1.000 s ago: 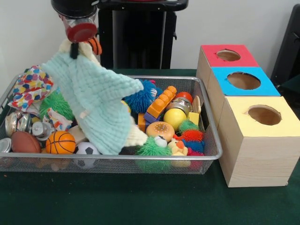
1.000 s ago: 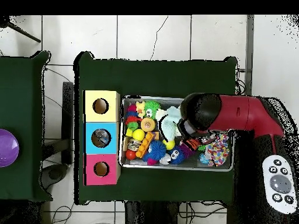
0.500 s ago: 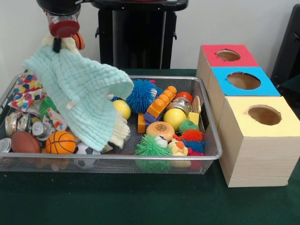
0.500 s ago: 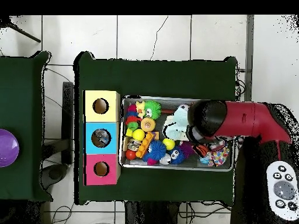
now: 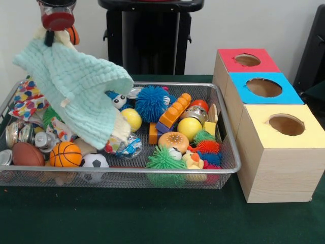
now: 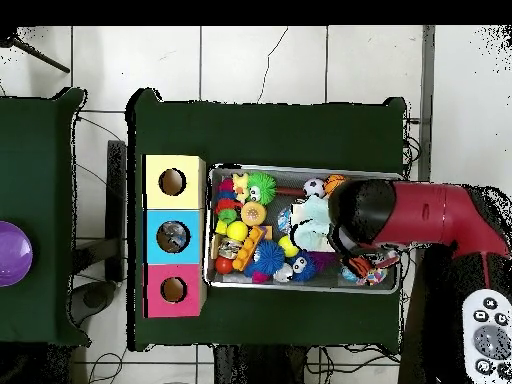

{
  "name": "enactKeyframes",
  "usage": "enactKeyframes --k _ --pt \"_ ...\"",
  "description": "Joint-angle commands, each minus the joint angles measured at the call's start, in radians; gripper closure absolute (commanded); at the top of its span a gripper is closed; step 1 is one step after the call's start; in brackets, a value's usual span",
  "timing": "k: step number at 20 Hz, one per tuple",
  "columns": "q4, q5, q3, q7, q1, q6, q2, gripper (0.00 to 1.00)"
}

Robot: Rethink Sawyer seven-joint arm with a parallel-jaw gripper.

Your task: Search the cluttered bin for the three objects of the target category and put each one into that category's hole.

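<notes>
The wire mesh bin (image 5: 152,171) is full of toys; it also shows in the overhead view (image 6: 300,289). My gripper (image 5: 50,37) is above the bin's left end, shut on a mint green knitted cloth (image 5: 76,96) that hangs from it over the left part of the bin. In the overhead view the red arm (image 6: 420,215) covers the gripper, and the cloth (image 6: 313,222) shows beside it. One clear wrinkly plastic item (image 5: 124,146) lies just below the cloth's hanging edge. Another crinkly clear piece (image 5: 57,130) lies at the left. Others are hidden.
Three wooden boxes with holes stand right of the bin: red (image 5: 247,60), blue (image 5: 264,87), yellow (image 5: 286,124). Metal cans (image 5: 19,133), a basketball (image 5: 65,154), a blue spiky ball (image 5: 151,103), a yellow ball (image 5: 189,128) and an orange brick (image 5: 174,112) crowd the bin.
My gripper has moved up and to the left in the front view, dragging the cloth with it. This uncovered the clear plastic item and a blue-and-white toy.
</notes>
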Motion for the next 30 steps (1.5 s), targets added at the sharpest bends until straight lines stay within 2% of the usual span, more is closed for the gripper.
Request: enactKeyframes --k 1,6,14,18,20,21,25,30 --pt "0.042 -0.101 -0.032 -0.200 0.010 0.058 -0.010 1.00" --pt "0.055 -0.107 -0.041 -0.202 0.013 0.050 -0.026 1.00" --pt "0.077 -0.102 -0.046 -0.143 0.032 -0.005 0.006 1.00" --pt "0.073 -0.098 -0.050 -0.150 0.037 -0.002 0.007 1.00" --pt "0.083 -0.081 -0.038 -0.126 0.027 -0.062 0.033 1.00" --pt "0.099 -0.063 -0.013 -0.116 0.003 -0.154 0.058 1.00" --pt "0.143 -0.014 0.055 -0.112 -0.065 -0.388 0.122 1.00" --pt "0.142 -0.001 0.071 -0.113 -0.083 -0.467 0.160 1.00"
